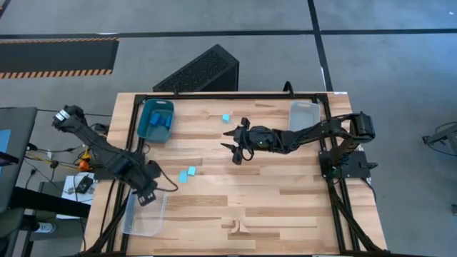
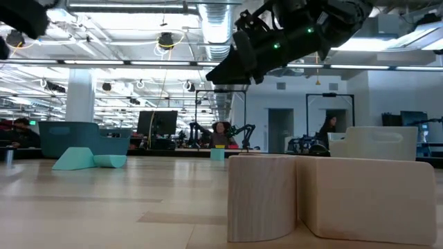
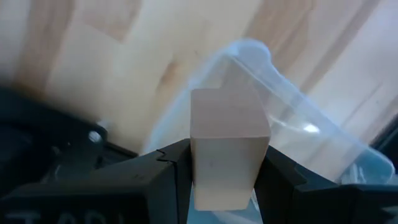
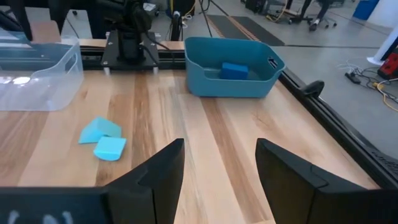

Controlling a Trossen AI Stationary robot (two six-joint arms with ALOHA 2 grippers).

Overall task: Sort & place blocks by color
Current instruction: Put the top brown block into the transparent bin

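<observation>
Here, a pale wooden desk (image 1: 285,193) fills the high view, with two dark arms reaching over it. A blue tray (image 1: 156,120) sits at its far left corner holding a dark blue block (image 4: 234,70). One clear tray (image 1: 305,116) stands at the far right and another clear tray (image 1: 145,214) at the near left edge. The left gripper (image 1: 146,194) hangs over that near tray, pinching a bare wood block (image 3: 226,146) between its fingers. The right gripper (image 1: 239,148), fingers spread and empty, hovers mid-desk. Two turquoise blocks (image 1: 186,174) lie touching near the desk's middle; another turquoise block (image 1: 226,118) lies farther back.
</observation>
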